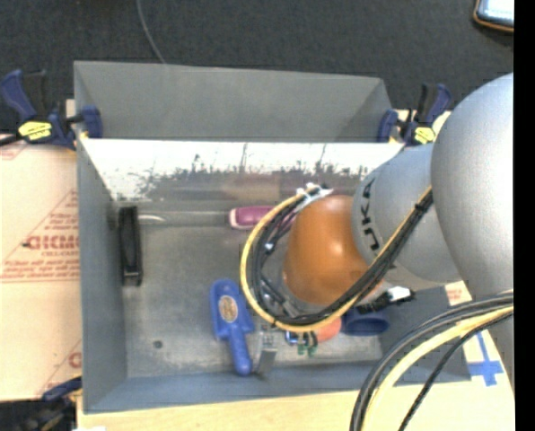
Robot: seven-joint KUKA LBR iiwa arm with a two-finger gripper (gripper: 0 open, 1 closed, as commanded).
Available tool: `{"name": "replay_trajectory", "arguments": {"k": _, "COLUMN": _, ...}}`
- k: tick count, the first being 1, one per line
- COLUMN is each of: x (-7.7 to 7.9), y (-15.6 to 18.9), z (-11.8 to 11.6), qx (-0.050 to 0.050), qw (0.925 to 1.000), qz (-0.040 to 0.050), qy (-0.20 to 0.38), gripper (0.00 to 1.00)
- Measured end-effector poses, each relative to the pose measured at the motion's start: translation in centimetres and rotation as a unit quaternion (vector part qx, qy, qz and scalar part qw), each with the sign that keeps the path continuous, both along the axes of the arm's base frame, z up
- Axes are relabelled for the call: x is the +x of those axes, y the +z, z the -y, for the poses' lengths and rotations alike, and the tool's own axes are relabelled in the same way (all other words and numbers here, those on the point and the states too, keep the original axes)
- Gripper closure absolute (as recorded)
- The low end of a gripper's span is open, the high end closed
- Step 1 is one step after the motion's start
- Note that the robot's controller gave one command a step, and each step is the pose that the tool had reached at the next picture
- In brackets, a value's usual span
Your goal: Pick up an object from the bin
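My gripper [267, 355] pokes out from under the orange wrist cover, low near the bin's front wall. Its tip is right beside the lower end of a blue handled tool [228, 320] with a pale label, which lies lengthwise on the bin floor. Whether they touch is unclear. Just right of the gripper sit a small green piece [306, 349] and a red-orange thing [328, 330], both partly hidden by the cover.
A black oblong block [128, 245] lies along the left wall. A pink object [249, 215] rests near the back wall. A dark blue piece [366, 324] shows at the right under the arm, which hides the bin's right half.
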State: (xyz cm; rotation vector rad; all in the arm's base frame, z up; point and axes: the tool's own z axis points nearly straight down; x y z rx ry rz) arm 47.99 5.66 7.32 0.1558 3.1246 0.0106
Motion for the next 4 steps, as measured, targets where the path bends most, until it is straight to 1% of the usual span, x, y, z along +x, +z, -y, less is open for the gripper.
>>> {"name": "replay_trajectory", "arguments": {"k": 1, "x": 0.9, "y": -0.3, "z": 8.9, "qx": -0.005, "qw": 0.9998, "qz": 0.0058, "qy": -0.021, "gripper": 0.0}}
{"name": "replay_trajectory", "arguments": {"k": 2, "x": 1.0, "y": -0.3, "z": 10.7, "qx": -0.001, "qw": 1.0, "qz": 0.0023, "qy": -0.005, "gripper": 1.0}}
{"name": "replay_trajectory", "arguments": {"k": 3, "x": 1.0, "y": -0.3, "z": 10.7, "qx": -0.001, "qw": 1.0, "qz": 0.0023, "qy": -0.005, "gripper": 1.0}}
{"name": "replay_trajectory", "arguments": {"k": 4, "x": 0.7, "y": 1.3, "z": 10.7, "qx": 0.0, "qw": 1.0, "qz": -0.0038, "qy": -0.005, "gripper": 1.0}}
